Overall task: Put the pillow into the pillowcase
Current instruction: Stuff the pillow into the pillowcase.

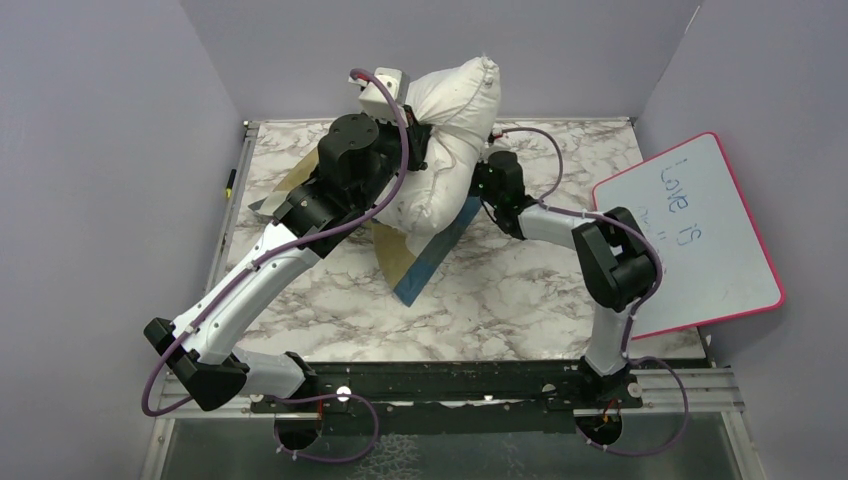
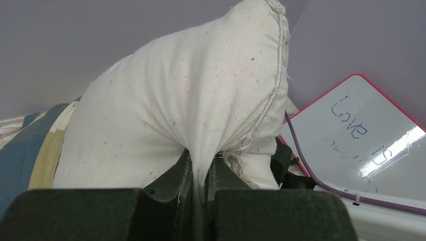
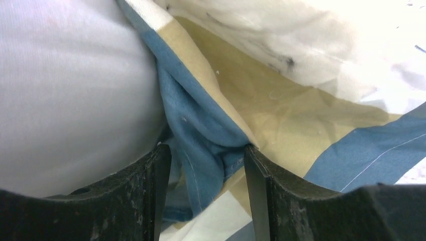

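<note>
Off-white pillow [image 1: 455,120] stands lifted at 12 o'clock of the desk [image 1: 520,300], clenched in left pincer [image 2: 198,175]. Right pincer [image 3: 206,160] is released, straddling a pillowcase [image 3: 196,115] fold. Step: insertion. Next: grip the fold, spread the mouth.

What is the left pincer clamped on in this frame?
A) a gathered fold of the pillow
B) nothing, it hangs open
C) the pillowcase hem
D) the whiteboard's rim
A: the left wrist view shows the left pincer shut on a pinch of off-white fabric, with the pillow bulging above it.
</note>
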`<state>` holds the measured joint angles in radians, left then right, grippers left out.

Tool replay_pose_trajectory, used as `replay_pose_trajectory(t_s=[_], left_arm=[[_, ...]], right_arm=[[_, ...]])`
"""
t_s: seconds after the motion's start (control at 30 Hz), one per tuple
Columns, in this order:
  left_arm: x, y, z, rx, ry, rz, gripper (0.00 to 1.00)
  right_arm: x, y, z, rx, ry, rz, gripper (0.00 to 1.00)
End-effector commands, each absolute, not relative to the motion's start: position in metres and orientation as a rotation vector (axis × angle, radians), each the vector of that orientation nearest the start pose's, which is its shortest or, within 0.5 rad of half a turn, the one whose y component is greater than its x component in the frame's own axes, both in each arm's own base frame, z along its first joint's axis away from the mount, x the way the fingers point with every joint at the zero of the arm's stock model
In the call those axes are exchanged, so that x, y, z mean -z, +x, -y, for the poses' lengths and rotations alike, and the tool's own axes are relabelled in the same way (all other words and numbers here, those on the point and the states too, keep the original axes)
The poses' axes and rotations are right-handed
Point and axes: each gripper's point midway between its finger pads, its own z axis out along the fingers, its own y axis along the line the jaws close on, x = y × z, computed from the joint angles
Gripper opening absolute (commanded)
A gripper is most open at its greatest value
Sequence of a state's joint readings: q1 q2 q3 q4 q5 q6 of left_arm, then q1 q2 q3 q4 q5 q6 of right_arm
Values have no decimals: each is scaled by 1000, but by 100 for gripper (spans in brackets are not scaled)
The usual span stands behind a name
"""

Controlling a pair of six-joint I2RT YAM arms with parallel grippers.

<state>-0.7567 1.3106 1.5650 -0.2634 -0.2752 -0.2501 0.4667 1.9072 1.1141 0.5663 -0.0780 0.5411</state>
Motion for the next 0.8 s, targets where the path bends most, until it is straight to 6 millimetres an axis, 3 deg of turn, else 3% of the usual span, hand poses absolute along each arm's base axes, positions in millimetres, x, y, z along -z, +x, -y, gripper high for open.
replay_pose_trajectory(t_s=[0.0, 0.17, 0.27, 0.33, 0.37, 0.43, 0.5, 0.63, 0.77], left_arm=[[-514, 320, 246, 650, 94, -1404, 0], [-513, 321, 248, 655, 97, -1406, 0], [-513, 321, 248, 652, 95, -1407, 0], [-511, 322, 247, 643, 96, -1409, 0], [-509, 323, 246, 633, 97, -1411, 0], [-497, 329, 245, 586, 104, -1435, 0], [-473, 339, 240, 489, 114, -1484, 0], [-406, 358, 232, 276, 162, -1609, 0], [-334, 371, 226, 105, 233, -1726, 0]], right_arm=[[-118, 504, -261, -471, 91, -1912, 60], [-106, 526, -252, -333, 213, -1918, 53], [-102, 534, -252, -321, 251, -1913, 37], [-107, 538, -260, -381, 229, -1912, 13], [-116, 536, -265, -431, 212, -1902, 2], [-145, 526, -274, -608, 160, -1865, 0], [-184, 503, -282, -859, 84, -1804, 0], [-254, 451, -298, -1175, -139, -1657, 0], [-295, 404, -298, -1402, -256, -1542, 0]])
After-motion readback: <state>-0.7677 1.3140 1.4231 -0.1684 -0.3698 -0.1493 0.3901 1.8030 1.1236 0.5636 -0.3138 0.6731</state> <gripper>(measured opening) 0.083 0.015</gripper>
